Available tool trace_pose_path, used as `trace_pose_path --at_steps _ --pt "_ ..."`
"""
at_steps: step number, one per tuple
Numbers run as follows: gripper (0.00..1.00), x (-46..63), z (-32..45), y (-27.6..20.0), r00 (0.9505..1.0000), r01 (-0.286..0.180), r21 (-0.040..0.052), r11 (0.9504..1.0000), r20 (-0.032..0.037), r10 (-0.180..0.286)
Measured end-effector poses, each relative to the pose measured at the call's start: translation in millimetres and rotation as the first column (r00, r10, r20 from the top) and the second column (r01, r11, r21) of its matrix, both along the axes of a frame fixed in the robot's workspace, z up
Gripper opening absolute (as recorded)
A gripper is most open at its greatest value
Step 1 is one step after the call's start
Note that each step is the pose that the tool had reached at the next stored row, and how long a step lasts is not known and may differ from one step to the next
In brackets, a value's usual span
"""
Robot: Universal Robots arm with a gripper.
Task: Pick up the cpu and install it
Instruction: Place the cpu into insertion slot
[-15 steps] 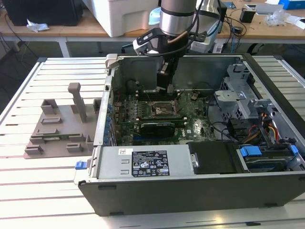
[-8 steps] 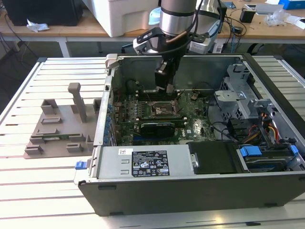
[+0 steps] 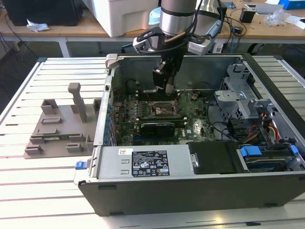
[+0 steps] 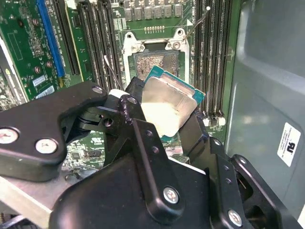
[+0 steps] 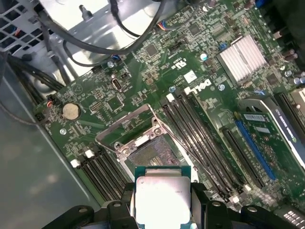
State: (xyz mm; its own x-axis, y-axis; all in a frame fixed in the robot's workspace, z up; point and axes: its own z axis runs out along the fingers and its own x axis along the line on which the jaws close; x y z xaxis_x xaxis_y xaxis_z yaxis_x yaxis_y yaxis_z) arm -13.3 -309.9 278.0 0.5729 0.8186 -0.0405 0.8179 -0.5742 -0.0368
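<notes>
White printed label (image 3: 151,163) on the metal cover (image 3: 107,161) on the near side of the socket (image 3: 162,110) in the exterior view, too fine to read. White lettering (image 5: 198,87) on the motherboard (image 5: 119,102) beyond the socket; faint, possibly etched marks on the cpu (image 5: 162,200). Small-print white sticker (image 4: 289,144) on the case wall (image 4: 262,71), well aside of the socket.

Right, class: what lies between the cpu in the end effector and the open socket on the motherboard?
Nothing. In both wrist views the cpu hangs over the open socket, with only air between them.
</notes>
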Motion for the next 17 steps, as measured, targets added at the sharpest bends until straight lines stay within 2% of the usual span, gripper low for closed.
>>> trace_pose_path --at_steps 4,9,11,13,17 --pt "0.55 0.0 0.0 0.0 0.999 0.044 -0.0023 0.999 0.0 -0.044" --pt "0.55 0.0 0.0 0.0 0.9939 0.11 -0.005 0.9939 0.0003 -0.11" --pt "0.55 0.0 0.0 0.0 0.9913 0.132 -0.0063 0.9913 0.0004 -0.132" --pt "0.55 0.0 0.0 0.0 0.9832 0.183 -0.0096 0.9831 0.0009 -0.183" --pt "0.55 0.0 0.0 0.0 0.9834 0.181 -0.0097 0.9834 0.0009 -0.181"
